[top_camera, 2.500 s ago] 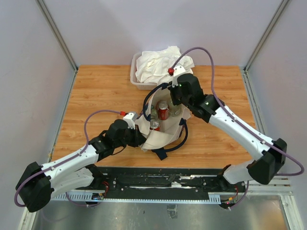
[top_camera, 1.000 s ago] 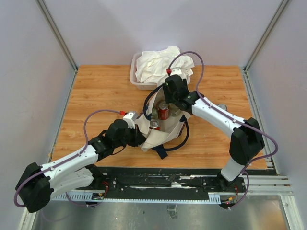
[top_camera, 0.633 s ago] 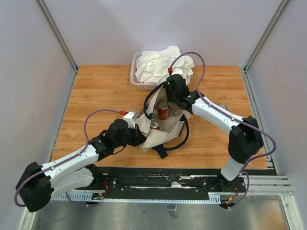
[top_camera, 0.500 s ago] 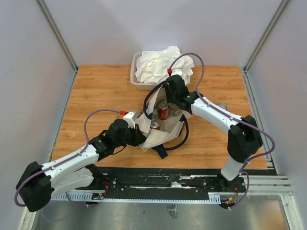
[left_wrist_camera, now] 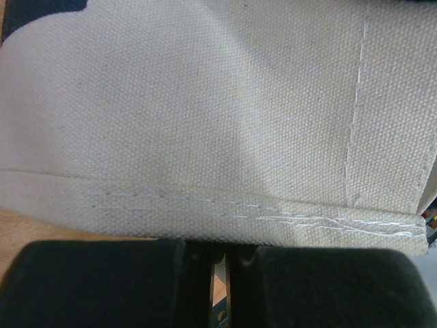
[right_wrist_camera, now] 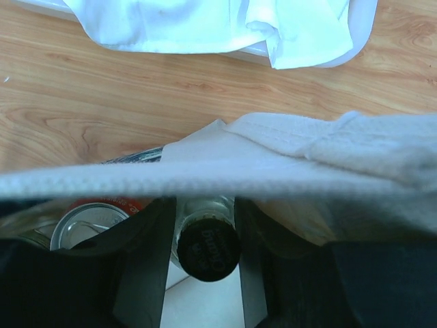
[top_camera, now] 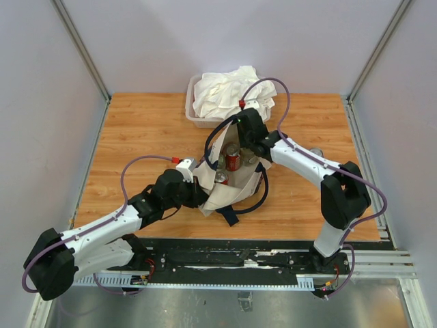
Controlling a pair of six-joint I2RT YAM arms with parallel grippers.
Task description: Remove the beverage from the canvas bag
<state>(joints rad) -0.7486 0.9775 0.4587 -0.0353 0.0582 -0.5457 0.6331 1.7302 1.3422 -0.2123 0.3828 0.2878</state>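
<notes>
The beige canvas bag (top_camera: 220,195) with navy handles lies open at the table's middle. It holds a red can (top_camera: 233,158), a second can (top_camera: 221,179) and a glass bottle with a dark cap (right_wrist_camera: 207,249). My right gripper (top_camera: 246,153) reaches into the bag's mouth. In the right wrist view its fingers (right_wrist_camera: 147,266) sit tight against both sides of the bottle's neck, under the bag's rim (right_wrist_camera: 328,147), with the red can's top (right_wrist_camera: 85,224) at the left. My left gripper (top_camera: 199,195) is shut on the bag's stitched hem (left_wrist_camera: 205,205).
A translucent tub (top_camera: 191,113) heaped with white cloth (top_camera: 229,89) stands just behind the bag; it also shows in the right wrist view (right_wrist_camera: 205,20). A silvery can (top_camera: 316,152) stands on the wood to the right, behind my right forearm. Grey walls ring the table.
My right arm has lowered its gripper into the bag over the bottle, then stayed almost still. The left arm still holds the hem.
</notes>
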